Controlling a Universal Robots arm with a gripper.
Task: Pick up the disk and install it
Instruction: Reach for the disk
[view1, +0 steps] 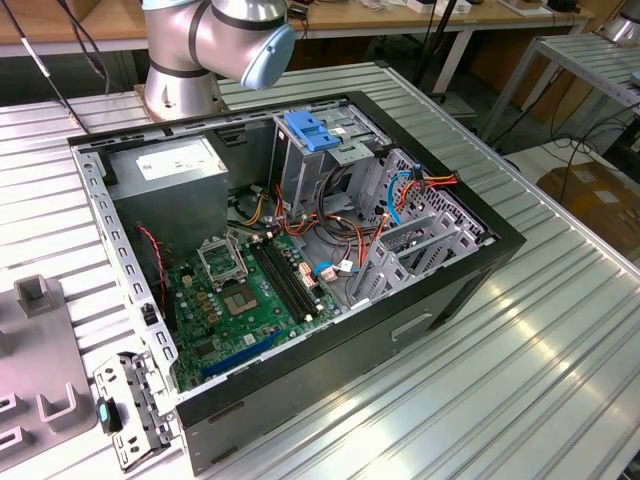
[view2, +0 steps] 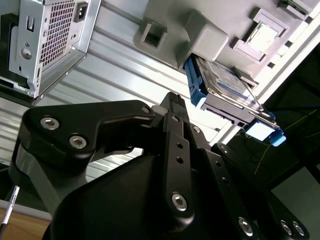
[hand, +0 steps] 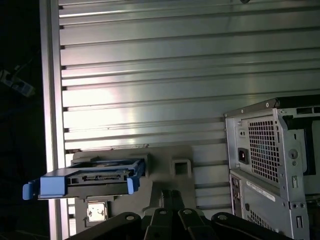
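The disk (view2: 225, 85) is a dark flat drive with blue side rails, and it rests on edge in a grey holder (view2: 200, 35) on the ribbed table. It appears side-on as the disk (hand: 95, 177) in the first wrist view. My gripper (view2: 173, 100) hangs a short way off from it, apart from the disk, with its black fingers pressed together and nothing between them. In the first wrist view the gripper (hand: 170, 194) points toward the holder (hand: 170, 160), beside the disk.
The open computer case (view1: 440, 300) lies on the table with motherboard, cables, a grey power-supply box (view1: 165, 165) and a drive cage with a blue latch plate (view1: 315, 130). Its rear panel (hand: 275, 150) stands near the holder. The arm's base (view1: 180, 80) sits behind the case.
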